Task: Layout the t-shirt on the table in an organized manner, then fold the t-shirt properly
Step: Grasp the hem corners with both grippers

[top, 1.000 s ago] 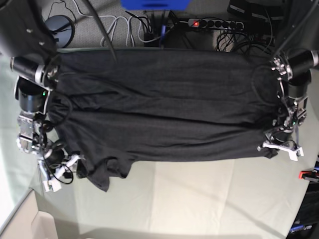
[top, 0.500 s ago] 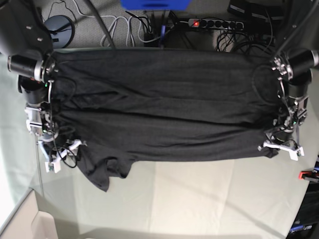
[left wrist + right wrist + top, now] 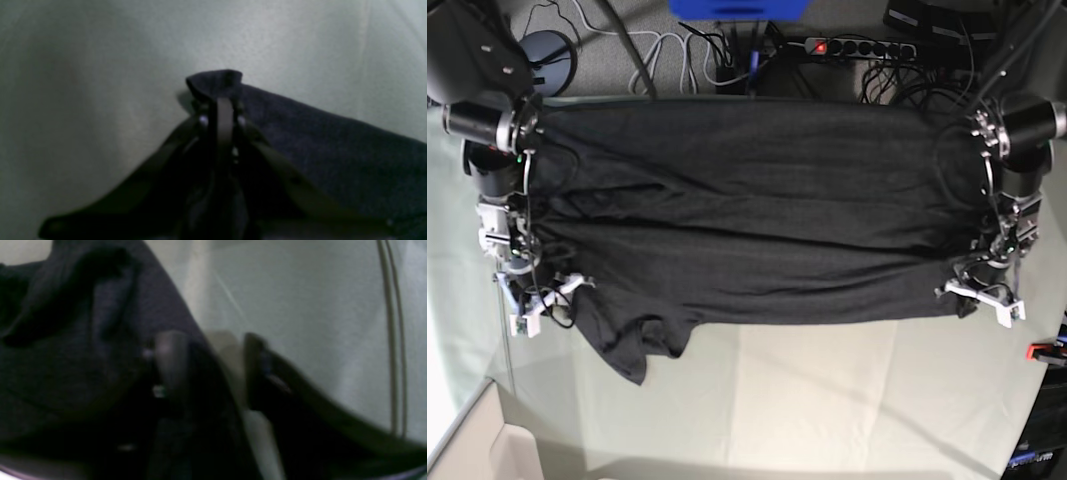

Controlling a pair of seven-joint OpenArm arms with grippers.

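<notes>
1. the left pincer (image 3: 222, 100) is clamped shut on a corner of the dark t-shirt (image 3: 757, 210), a nub of fabric poking out just past its tips in the left wrist view.
2. the right pincer (image 3: 213, 350) stands parted at the shirt's opposite edge; in the right wrist view one fingertip (image 3: 170, 350) lies against dark cloth and the other over bare pale surface, and whether any fabric sits between them cannot be told from the blurred picture.
3. the t-shirt lies stretched across the desk (image 3: 827, 400) between the two pincers, with long creases along it and a loose flap hanging out beside the right pincer.
4. risk, as a judgement: if the right pincer shuts on too little cloth or none, that edge could slip free and the shirt slacken and bunch toward the left pincer.
5. a hard pull from the held corner alone could skew the shirt and deepen the creases.
6. no containers show in these views; a power strip (image 3: 857, 46) and cables lie beyond the desk's far edge.
</notes>
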